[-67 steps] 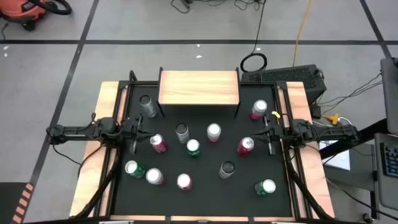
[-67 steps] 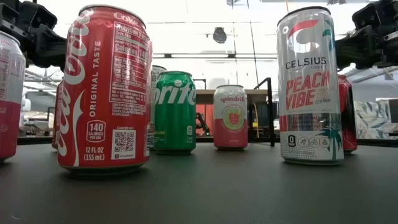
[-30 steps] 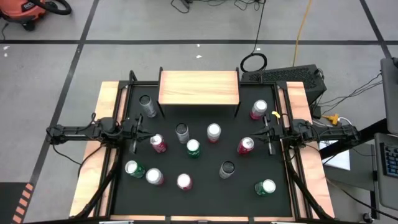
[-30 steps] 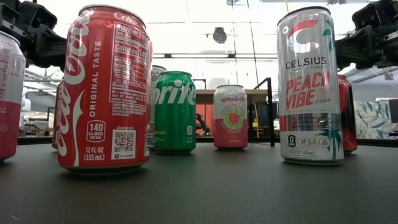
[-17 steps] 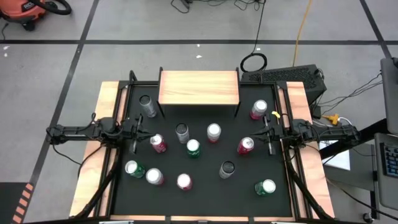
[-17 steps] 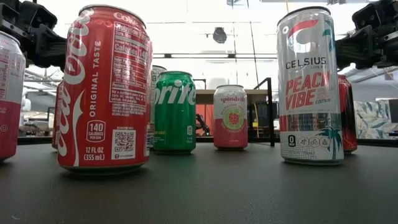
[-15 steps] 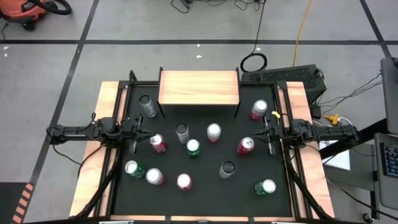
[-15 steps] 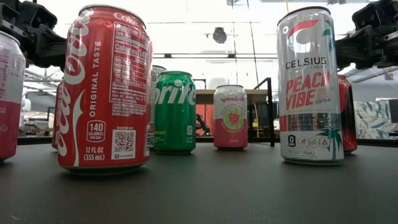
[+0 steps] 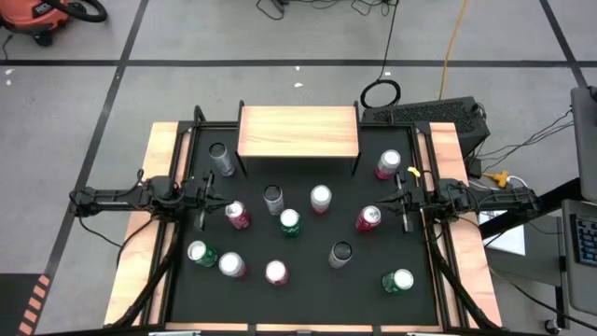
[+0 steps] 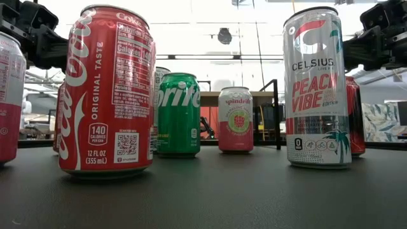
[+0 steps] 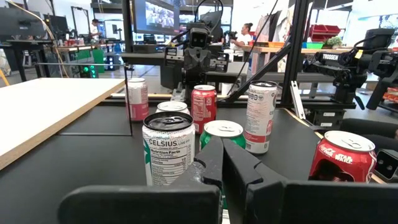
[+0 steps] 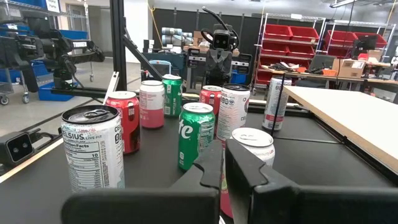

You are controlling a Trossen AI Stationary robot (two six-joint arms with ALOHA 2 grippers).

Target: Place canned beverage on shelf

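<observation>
Shelf [image 9: 298,132] at table's far edge — bare, well apart from left end effector [image 9: 207,199] and right end effector [image 9: 399,203], both closed, empty — cans [image 9: 289,222] between them.

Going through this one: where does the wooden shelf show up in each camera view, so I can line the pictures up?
High view: shelf at the mat's far edge, centred, nothing on it.
Low view: shelf seen edge-on, far behind the cans, near the centre.
Left wrist view: shelf top fills the left side.
Right wrist view: shelf top runs along the right side.
Shared landmark: the black mat under the cans, in all four views.
</observation>
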